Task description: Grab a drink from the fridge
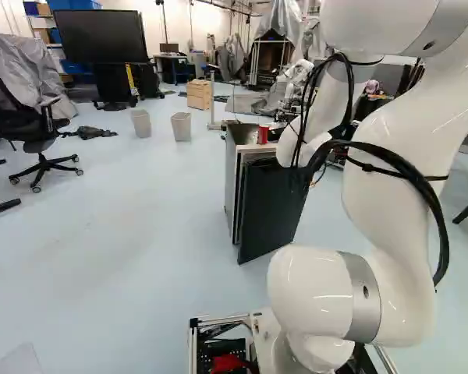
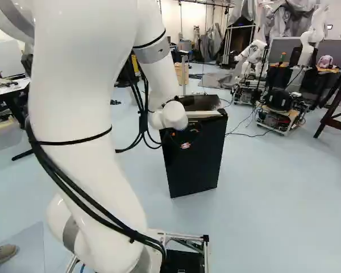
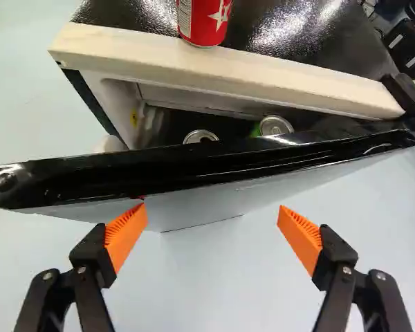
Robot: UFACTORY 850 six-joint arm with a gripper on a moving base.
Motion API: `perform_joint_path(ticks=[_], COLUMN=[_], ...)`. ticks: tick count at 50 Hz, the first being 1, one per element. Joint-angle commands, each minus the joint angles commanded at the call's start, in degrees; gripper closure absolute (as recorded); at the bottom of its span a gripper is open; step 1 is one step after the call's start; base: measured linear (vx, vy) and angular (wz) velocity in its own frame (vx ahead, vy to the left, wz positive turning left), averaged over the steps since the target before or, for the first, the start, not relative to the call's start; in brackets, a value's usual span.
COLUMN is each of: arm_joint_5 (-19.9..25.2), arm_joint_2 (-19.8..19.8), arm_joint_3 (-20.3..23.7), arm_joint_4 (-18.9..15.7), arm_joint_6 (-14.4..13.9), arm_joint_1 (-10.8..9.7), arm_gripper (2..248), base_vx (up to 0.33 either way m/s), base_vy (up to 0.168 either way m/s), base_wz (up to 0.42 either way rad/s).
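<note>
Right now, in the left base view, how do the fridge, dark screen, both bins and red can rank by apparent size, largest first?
1. Fridge, counting its open door
2. Dark screen
3. Left-hand bin and right-hand bin: too alike to rank
4. Red can

The glossy white arm (image 1: pixel 382 214) has grey bands (image 1: pixel 362 300), black cables (image 1: pixel 443 241) and thin black ties (image 2: pixel 74 140).

Shines black and pebbled across the fridge top (image 3: pixel 290 34), with matt, pale wood in the strip (image 3: pixel 263 77) along its front edge. Gleams smooth and metallic on the red can (image 3: pixel 205 21) beside that edge.
</note>
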Motion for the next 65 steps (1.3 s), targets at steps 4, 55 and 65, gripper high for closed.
perform_joint_path(ticks=[4,55,65], arm_joint_5=[0.00,0.00,0.00], arm_joint_2=[-0.40,-6.19,-7.32], arm_joint_3=[-0.48,-7.65,-9.10], arm_joint_4=[0.00,0.00,0.00], arm_joint_6=[0.00,0.00,0.00], arm_joint_1=[0.10,1.47,1.72], arm_gripper=[3,3,3], base_vx=[0.000,0.000,0.000], base_vy=[0.000,0.000,0.000], base_wz=[0.000,0.000,0.000])
